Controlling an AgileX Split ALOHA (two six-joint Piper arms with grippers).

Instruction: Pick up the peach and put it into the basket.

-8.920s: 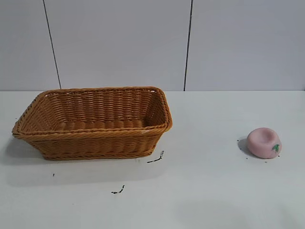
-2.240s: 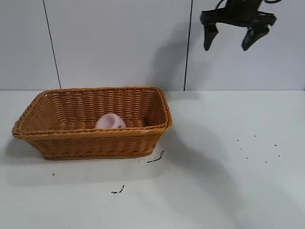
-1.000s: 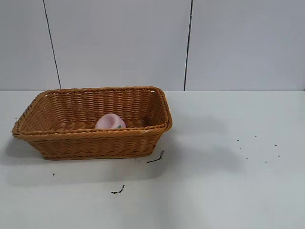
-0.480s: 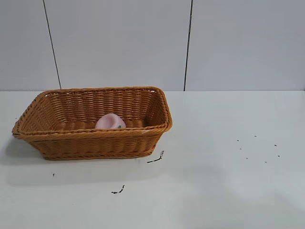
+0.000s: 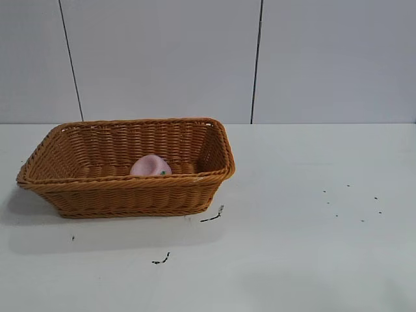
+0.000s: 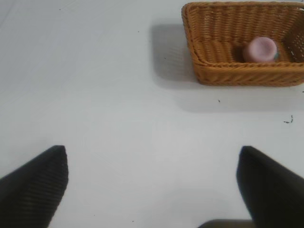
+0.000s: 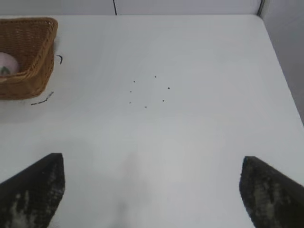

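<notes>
The peach [image 5: 149, 165] sits inside the basket [image 5: 130, 193]. I think the job is done. My left gripper [image 6: 152, 183] and right gripper [image 7: 152, 190] hang over the bare worktop [image 5: 305, 247], jaws wide apart, holding nothing. The basket lies far ahead of both.

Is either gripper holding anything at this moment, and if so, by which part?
Nothing is held. The left gripper and right gripper are open over bare table, and the peach lies in the basket.
</notes>
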